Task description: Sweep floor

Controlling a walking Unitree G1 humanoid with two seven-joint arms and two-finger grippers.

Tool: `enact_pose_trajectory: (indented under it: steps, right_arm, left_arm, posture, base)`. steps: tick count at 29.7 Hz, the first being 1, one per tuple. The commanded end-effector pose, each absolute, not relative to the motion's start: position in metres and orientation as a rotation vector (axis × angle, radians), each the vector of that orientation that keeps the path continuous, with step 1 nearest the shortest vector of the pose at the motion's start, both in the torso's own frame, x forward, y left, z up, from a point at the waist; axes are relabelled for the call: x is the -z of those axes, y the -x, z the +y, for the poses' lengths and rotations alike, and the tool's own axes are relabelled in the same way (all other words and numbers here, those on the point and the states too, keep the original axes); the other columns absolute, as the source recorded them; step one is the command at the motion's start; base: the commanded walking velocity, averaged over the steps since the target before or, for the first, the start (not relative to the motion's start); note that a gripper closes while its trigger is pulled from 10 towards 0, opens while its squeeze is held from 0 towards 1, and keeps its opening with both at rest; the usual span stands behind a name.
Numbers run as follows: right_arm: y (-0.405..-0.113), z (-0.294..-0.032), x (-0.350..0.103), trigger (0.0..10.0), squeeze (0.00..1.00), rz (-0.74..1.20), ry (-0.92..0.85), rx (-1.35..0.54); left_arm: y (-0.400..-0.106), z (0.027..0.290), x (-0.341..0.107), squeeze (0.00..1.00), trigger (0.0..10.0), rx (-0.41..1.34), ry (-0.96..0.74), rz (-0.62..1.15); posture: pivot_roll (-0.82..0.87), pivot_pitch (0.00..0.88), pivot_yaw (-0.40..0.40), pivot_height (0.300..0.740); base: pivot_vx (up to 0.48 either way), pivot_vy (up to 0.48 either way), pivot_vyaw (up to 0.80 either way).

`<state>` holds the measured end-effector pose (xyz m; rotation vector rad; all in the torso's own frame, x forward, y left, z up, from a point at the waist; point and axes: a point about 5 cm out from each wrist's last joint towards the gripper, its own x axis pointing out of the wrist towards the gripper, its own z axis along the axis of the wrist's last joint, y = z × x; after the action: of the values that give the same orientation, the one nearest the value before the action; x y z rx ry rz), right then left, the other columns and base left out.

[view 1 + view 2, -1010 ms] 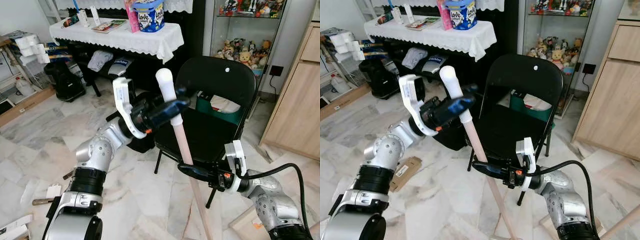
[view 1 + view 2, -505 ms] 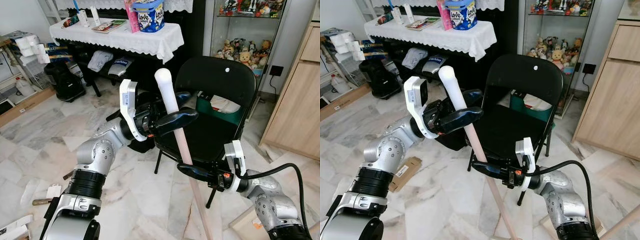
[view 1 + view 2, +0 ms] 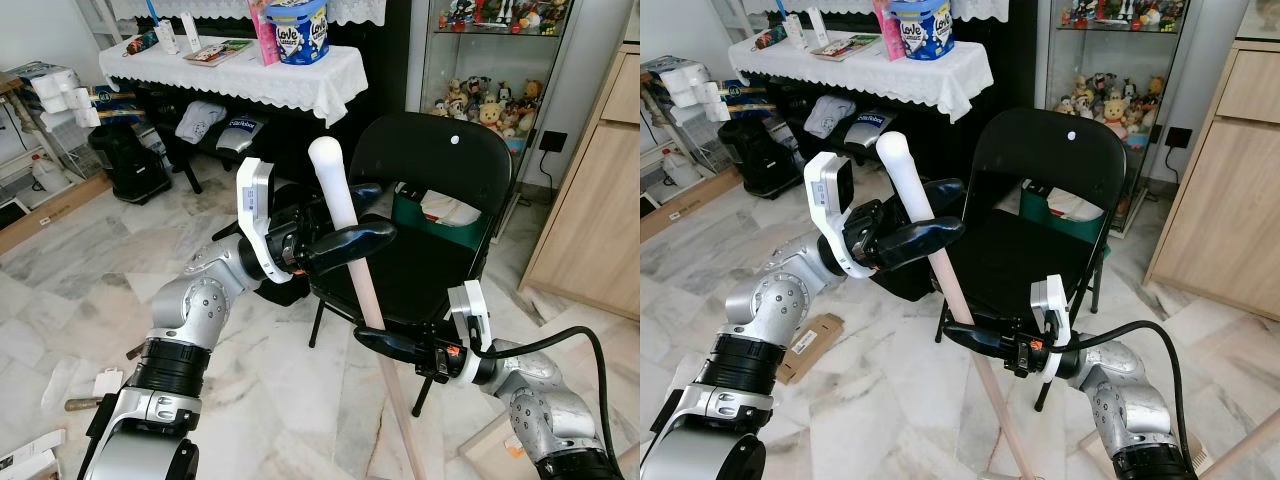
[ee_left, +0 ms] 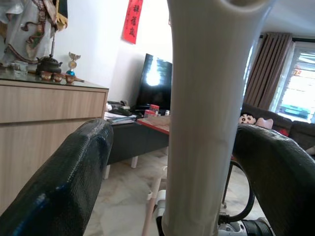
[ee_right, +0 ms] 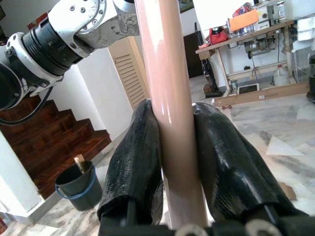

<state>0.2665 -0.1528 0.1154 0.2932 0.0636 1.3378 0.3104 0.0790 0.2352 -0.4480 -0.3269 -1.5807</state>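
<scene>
The broom handle [image 3: 358, 270] is standing nearly upright in front of the black chair, leaning slightly so its rounded white top is tilting toward the robot's left. The upper stretch is showing cream-white, the lower stretch pale pinkish-tan, running down toward the marble floor. Its head is lying out of frame.

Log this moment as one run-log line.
task: sweep floor | left gripper: open around broom handle near its top | right gripper: shut on broom handle lower down | black folding chair behind
</scene>
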Motion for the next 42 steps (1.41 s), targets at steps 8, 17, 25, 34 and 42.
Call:
enact_pose_trajectory:
  steps: [8, 17, 25, 34, 42]
  right_arm:
    - [-0.2621, -0.1444, -0.1081, 0.0, 0.00, 0.102, -0.357, -1.367]
    - [-0.2619, -0.1441, -0.1073, 0.0, 0.00, 0.109, -0.350, -1.369]
    - [-0.2616, -0.1438, -0.1071, 0.0, 0.00, 0.110, -0.347, -1.369]
    - [-0.2615, -0.1451, -0.1066, 0.0, 0.00, 0.110, -0.348, -1.364]
    - [-0.2623, -0.1461, -0.1074, 0.0, 0.00, 0.108, -0.346, -1.362]
  left_arm:
    - [-0.3074, 0.0822, -0.2426, 1.00, 9.0, 1.608, 0.403, -0.353]
    - [-0.3098, 0.0816, -0.2422, 0.00, 10.0, 1.582, 0.402, -0.349]
    - [-0.3107, 0.0820, -0.2426, 0.00, 0.0, 1.574, 0.403, -0.351]
    - [-0.3097, 0.0826, -0.2423, 0.00, 0.0, 1.584, 0.408, -0.351]
    - [-0.3083, 0.0859, -0.2399, 0.00, 0.0, 1.601, 0.413, -0.342]
  posture:
    - [-0.10, 0.000, 0.148, 0.740]
    - [-0.10, 0.000, 0.149, 0.740]
    - [-0.10, 0.000, 0.151, 0.740]
    - [-0.10, 0.000, 0.151, 0.740]
    - [-0.10, 0.000, 0.151, 0.740]
  base:
    - [0.000, 0.000, 0.00]
    - [0.000, 0.000, 0.00]
    - [0.000, 0.000, 0.00]
    - [0.000, 0.000, 0.00]
    - [0.000, 0.000, 0.00]
